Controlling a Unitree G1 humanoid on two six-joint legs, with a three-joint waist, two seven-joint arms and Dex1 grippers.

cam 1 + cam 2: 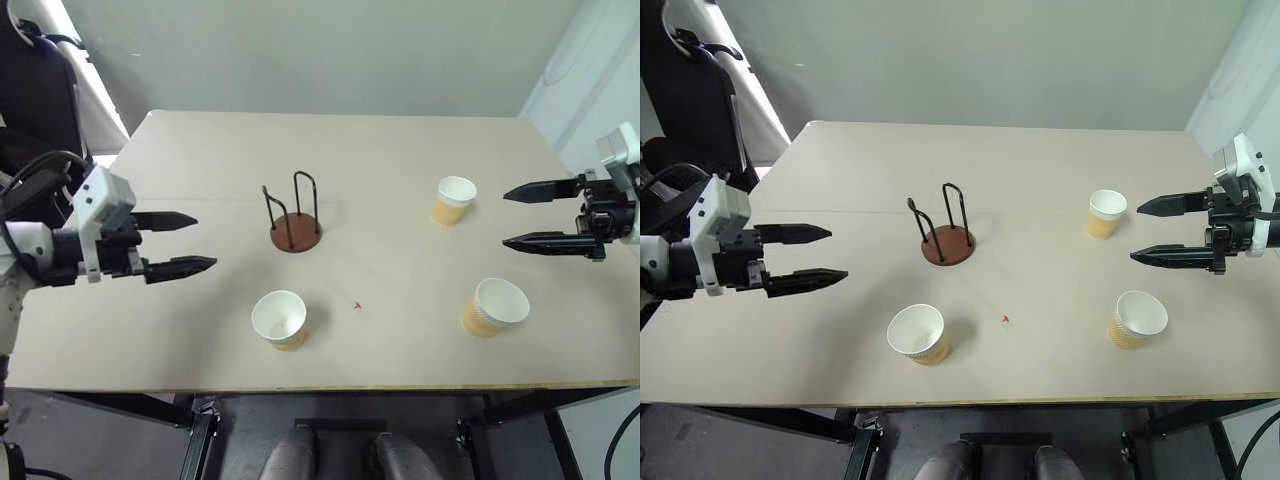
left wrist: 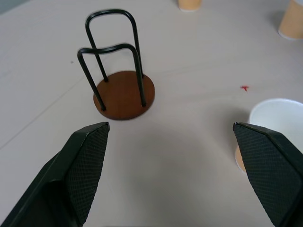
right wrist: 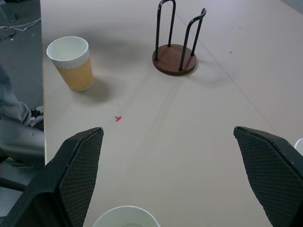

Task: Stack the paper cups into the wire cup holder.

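I am seeing the three paper cups standing apart on the counter (image 1: 200, 350) — one near me (image 1: 280, 319), one on the right (image 1: 494, 306), one further back (image 1: 454, 200). The wire cup holder (image 1: 294, 218) is standing empty in the middle, ready for stacking. My left end effector (image 1: 181, 243) and right end effector (image 1: 527, 216) are hanging wide open above the counter's sides, pointing inward and holding nothing

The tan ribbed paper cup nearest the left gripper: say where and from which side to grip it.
Grip the tan ribbed paper cup across its ribbed wall just below the white rolled rim, coming in level from the left side with the open left gripper. It stands upright and apart from everything, and its taper widens upward, which should resist slipping.
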